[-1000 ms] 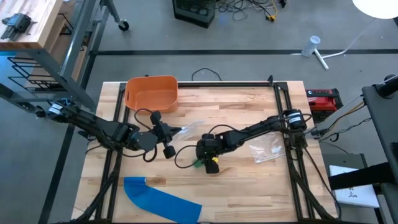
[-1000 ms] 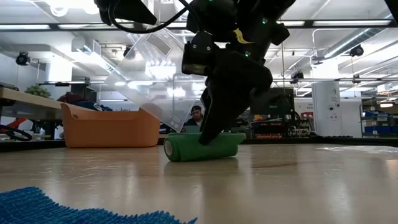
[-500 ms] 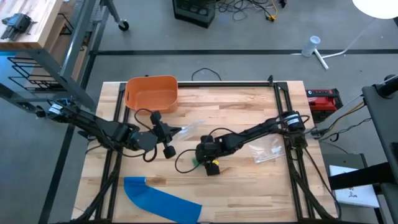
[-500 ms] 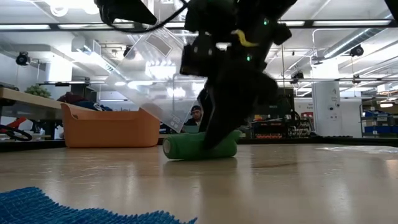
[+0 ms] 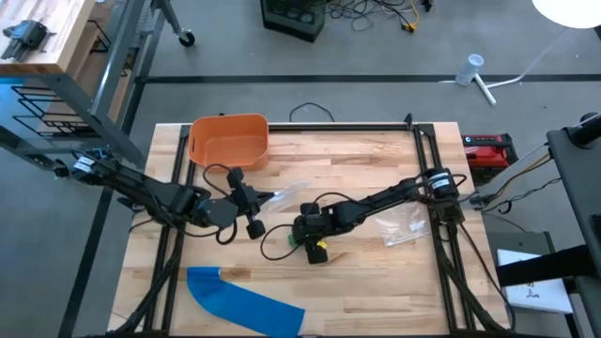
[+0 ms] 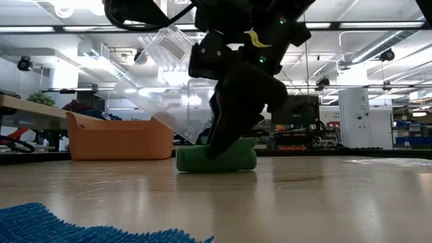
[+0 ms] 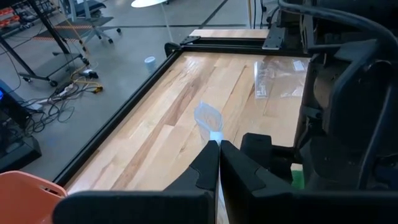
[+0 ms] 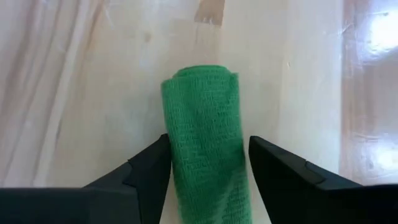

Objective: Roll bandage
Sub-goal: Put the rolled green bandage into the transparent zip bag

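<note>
Right arm reaches from the right edge of the table point(image 5: 376, 282) in toward frame centre in the high view, forearm slanting down-left, wrist bent so my right gripper point(image 5: 302, 237) points down at the wood.

Green bandage roll point(image 8: 205, 143) lies on its side on the table, centre of the high frame, mostly under my wrist there. In the low view the green bandage roll point(image 6: 229, 156) rests flat on the tabletop, my right gripper point(image 6: 229, 138) coming down onto it from above.

Right wrist view: my two dark fingers point(image 8: 149, 171) stand on either side of the roll, jaws wide, straddling it. Both sit right against the cloth; cannot tell if they press it.

Left arm comes in from the left edge, mid-height in the high frame, gripper point(image 5: 272, 197) raised above the table. Its jaws are pinched together on a clear plastic bag point(image 7: 208, 118), which hangs from the tips.

Orange bin point(image 5: 228, 141) in the upper left of the table. Blue cloth point(image 5: 246, 302) at lower left. Another clear bag point(image 5: 402, 228) at the right.
</note>
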